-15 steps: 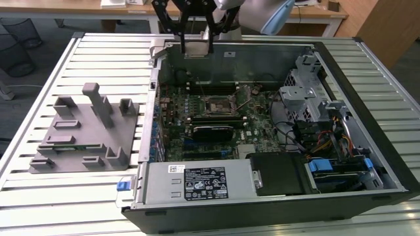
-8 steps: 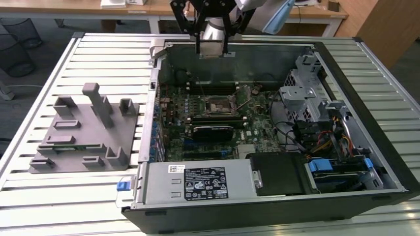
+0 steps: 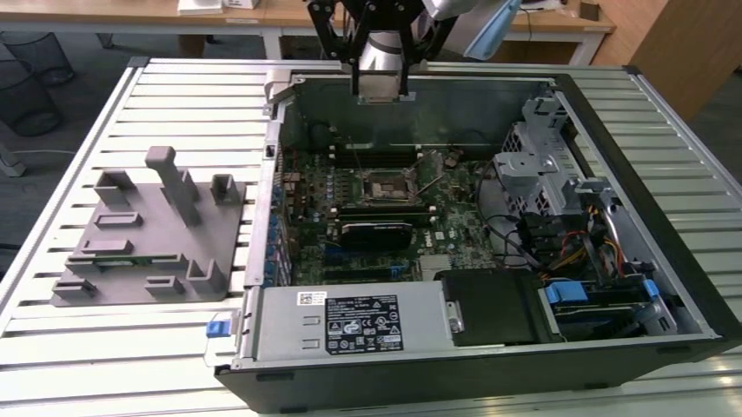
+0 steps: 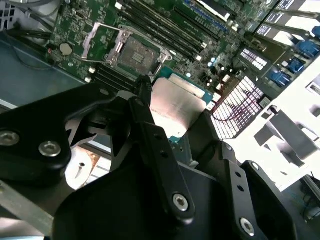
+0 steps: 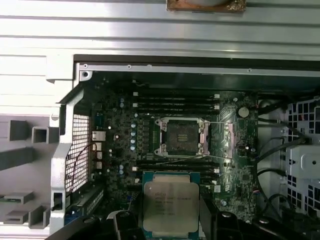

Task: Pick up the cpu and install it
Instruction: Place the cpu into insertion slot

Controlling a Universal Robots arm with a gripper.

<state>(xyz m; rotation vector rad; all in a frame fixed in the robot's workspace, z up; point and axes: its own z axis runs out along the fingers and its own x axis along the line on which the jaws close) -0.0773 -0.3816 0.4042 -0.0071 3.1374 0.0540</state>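
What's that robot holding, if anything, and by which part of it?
The hand holds the cpu, pinched by two opposite side edges, above the open computer case.

Counts:
- cpu (image 5: 169, 200): 1, pale metal top.
- gripper (image 5: 171, 222): 1.
- Open computer case (image 3: 464, 382): 1.
- Motherboard (image 3: 453, 217) inside the case: 1.
- Square socket (image 5: 181, 136) on the board: 1, frame lifted.
- Long memory slots: in banks on 2 sides of the socket, count per bank unclear.
- Silver power supply box (image 3: 347, 323) with label: 1.
- Grey moulded fixture (image 3: 151, 234) beside the case: 1.
- Slatted metal counter (image 3: 116, 347): 1.
- Wire mesh bins at the exterior view's left: 2, first (image 3: 29, 104), second (image 3: 41, 52).
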